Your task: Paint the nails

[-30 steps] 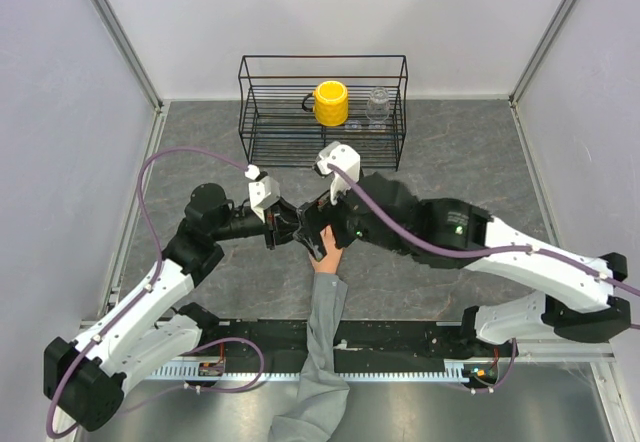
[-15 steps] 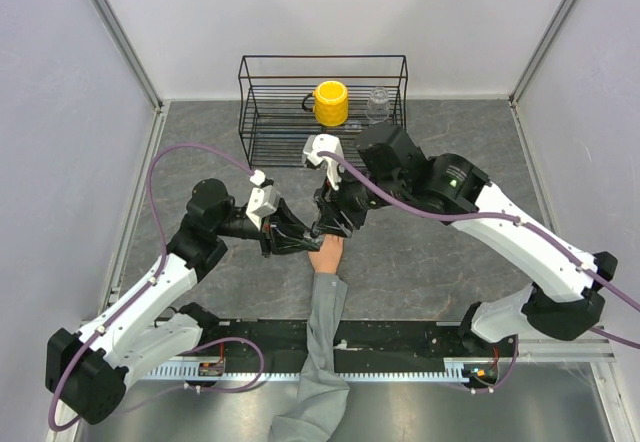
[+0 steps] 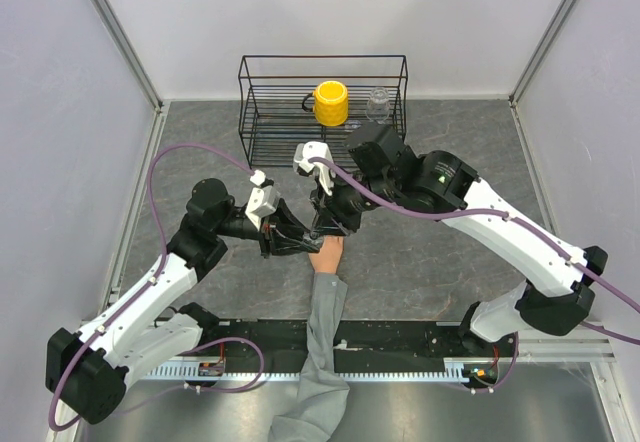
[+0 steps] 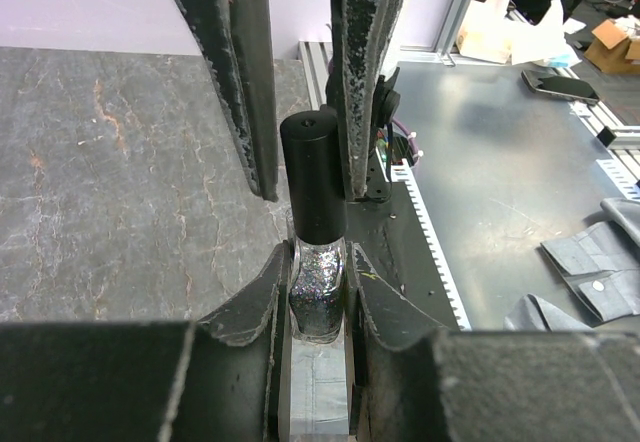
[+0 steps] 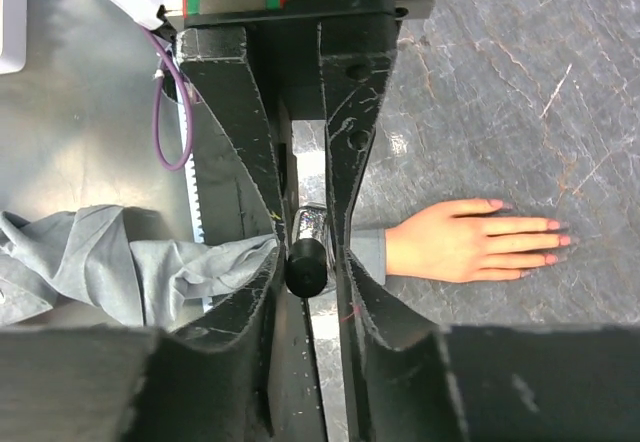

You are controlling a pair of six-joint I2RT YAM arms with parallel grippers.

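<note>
- Grey stone-look table [image 3: 450, 132], and the peach mannequin hand [image 3: 328, 255] lies flat, palm down, by the middle of the near edge, its grey sleeve [image 3: 325, 312] trailing off that edge.
- Pink shows on the nails [image 5: 560, 241], with the fingers pointing toward the far edge.
- Over the hand, the left gripper [image 3: 297, 243] is clamped on the glittery glass of a polish bottle [image 4: 319, 302].
- Now the right gripper [image 5: 308, 274] straddles the bottle's black cap [image 4: 313, 177], fingers right at its sides. Whether it has actually gripped the cap, I can't tell.
- At the far edge stands a wire rack [image 3: 322, 58] holding a yellow mug [image 3: 331, 103] and a clear jar [image 3: 378, 105].
</note>
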